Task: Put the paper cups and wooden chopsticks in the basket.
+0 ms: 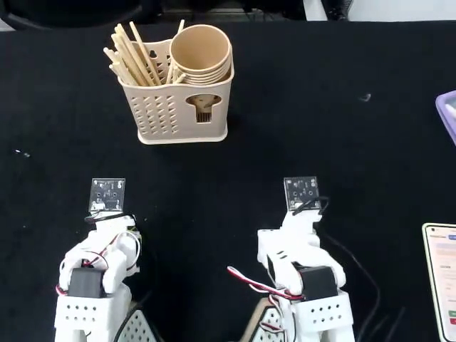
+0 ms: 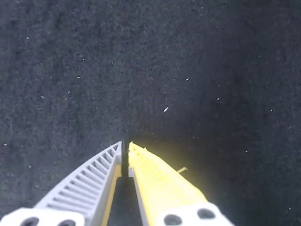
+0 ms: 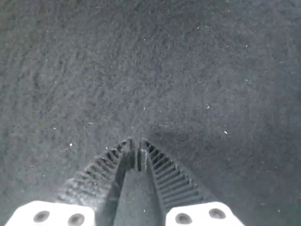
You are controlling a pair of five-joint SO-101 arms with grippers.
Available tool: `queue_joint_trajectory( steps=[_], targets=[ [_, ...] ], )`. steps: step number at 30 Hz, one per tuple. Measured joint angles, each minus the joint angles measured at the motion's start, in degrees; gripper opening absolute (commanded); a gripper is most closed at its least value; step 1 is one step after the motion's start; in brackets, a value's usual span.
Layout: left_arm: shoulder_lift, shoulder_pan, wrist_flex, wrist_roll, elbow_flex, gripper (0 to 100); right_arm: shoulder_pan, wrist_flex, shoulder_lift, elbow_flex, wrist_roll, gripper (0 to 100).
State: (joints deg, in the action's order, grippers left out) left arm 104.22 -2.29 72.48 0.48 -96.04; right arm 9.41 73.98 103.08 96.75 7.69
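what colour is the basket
The basket is beige with rows of small slots, best seen in the high view.

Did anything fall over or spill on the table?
No, nothing looks wrong. The basket stands upright, with the paper cups stacked inside and the wooden chopsticks leaning beside them. The left tool and right tool are both shut and empty over the black cloth.

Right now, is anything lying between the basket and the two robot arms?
No. In the high view, the black table between the basket and the two arms is bare.
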Motion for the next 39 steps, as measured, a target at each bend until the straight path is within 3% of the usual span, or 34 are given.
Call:
queue_joint_trajectory(
  steps=[10,18,39],
  targets=[
    [0.00,0.00,0.00,0.09,0.00,3,-0.70,0.00,0.00,0.00,0.00,2.2],
    [0.00,0.00,0.00,0.09,0.00,3,-9.41,0.00,0.00,0.00,0.00,2.2],
    [0.00,-0.88,0.00,0.09,0.00,3,-9.93,0.00,0.00,0.00,0.00,2.2]
  ],
)
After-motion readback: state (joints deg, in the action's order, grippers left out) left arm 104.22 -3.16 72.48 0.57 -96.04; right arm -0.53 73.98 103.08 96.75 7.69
